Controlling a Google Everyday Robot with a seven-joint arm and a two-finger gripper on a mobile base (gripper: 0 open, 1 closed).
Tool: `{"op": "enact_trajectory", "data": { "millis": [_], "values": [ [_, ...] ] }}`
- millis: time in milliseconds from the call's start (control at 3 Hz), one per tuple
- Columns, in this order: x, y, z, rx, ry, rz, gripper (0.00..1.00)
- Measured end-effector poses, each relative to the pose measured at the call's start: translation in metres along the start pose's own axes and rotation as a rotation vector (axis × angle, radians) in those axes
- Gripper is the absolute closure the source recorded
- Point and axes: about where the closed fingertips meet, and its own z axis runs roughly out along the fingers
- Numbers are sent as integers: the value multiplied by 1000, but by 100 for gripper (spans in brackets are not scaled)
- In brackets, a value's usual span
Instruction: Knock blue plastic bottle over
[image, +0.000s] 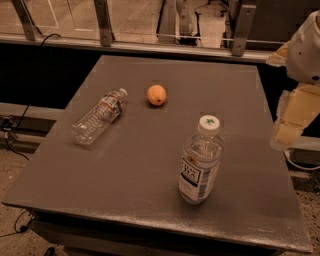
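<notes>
The blue plastic bottle (201, 162) stands upright on the grey table (150, 165), near its front edge and right of centre. It is stout and clear, with a wide white cap bearing a green mark and a white-and-dark label. My gripper (290, 122) hangs at the right edge of the view, beyond the table's right side. It is to the right of the bottle, a little higher, and well apart from it. The white arm (305, 47) rises above it.
A slimmer clear bottle with a red-banded label (98, 116) lies on its side at the table's left. An orange (156, 95) sits behind the centre. A railing with metal posts (105, 22) runs behind the table. Cables lie on the floor at left.
</notes>
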Motion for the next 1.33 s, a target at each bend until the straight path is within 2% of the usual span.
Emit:
{"op": "enact_trajectory", "data": {
  "millis": [333,667,1000,1333],
  "values": [
    [0,0,0,0,0,0,0],
    [-1,5,2,-30,-89,-10,0],
    [4,12,10,-66,-262,-58,0],
    [-12,18,3,-75,-339,-98,0]
  ]
}}
